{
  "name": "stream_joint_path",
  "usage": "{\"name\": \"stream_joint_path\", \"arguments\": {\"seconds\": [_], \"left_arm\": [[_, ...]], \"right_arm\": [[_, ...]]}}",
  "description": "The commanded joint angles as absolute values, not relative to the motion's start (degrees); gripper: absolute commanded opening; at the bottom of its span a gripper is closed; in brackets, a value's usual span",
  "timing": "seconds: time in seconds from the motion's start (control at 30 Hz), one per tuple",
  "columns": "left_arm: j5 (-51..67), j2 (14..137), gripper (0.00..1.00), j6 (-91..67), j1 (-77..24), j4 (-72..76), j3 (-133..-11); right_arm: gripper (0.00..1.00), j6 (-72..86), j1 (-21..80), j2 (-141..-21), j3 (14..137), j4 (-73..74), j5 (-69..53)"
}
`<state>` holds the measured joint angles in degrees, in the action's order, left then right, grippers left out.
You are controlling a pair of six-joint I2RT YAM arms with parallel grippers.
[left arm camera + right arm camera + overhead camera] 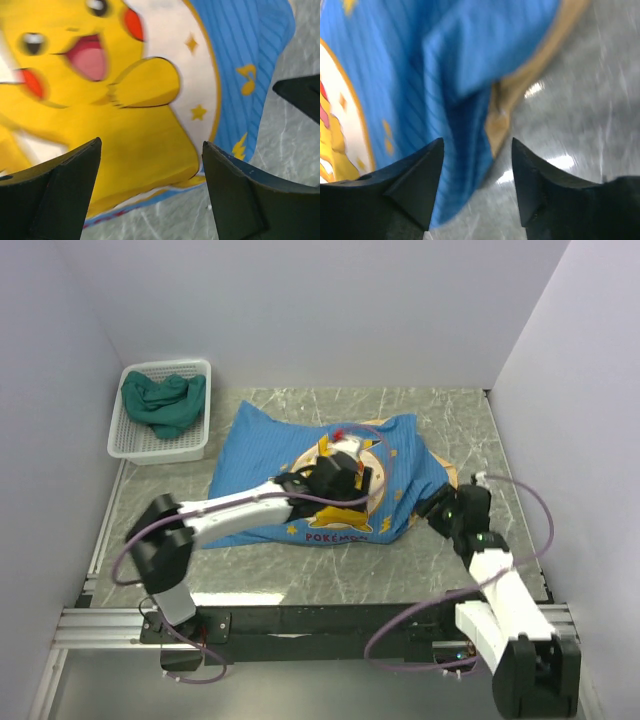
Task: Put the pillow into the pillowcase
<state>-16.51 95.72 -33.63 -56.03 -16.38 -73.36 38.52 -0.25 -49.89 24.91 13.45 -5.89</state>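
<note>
Black-and-white robot arms rise from the near edge of a grey marbled table (480, 440). The pillowcase (265, 455), blue striped, lies flat across the middle of the table and looks plump. A round print of yellow Pikachu (125, 125) faces up at its centre. At its right end, the mustard-yellow lining (520, 82) shows along the opening. The pillow itself cannot be seen.

The left arm (230, 510) reaches in from the near left corner. The left gripper (150, 150) is poised over the print, its black fingers spread wide with nothing between them. The right gripper (477, 145) is at the right end of the pillowcase, beside the lining. Its fingers are moderately apart and pinch no fabric.

A white plastic basket (130, 450) sits in the far left corner of the table, well apart from the pillowcase. It holds a crumpled dark green cloth (163, 400).
</note>
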Motion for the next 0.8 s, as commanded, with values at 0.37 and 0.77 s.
{"name": "stream_joint_path", "arguments": {"seconds": [0.37,0.77], "left_arm": [[-21.27,113.56,0.12,-29.88,-51.16,-18.72,-87.53],[-18.72,112.33,0.09,-28.83,-49.22,-19.16,-87.54]], "right_arm": [[0.61,51.41,-0.26,-60.34,17.57,-6.48,-12.83],[0.58,58.27,1.40,-78.46,21.18,-23.80,-12.12]]}}
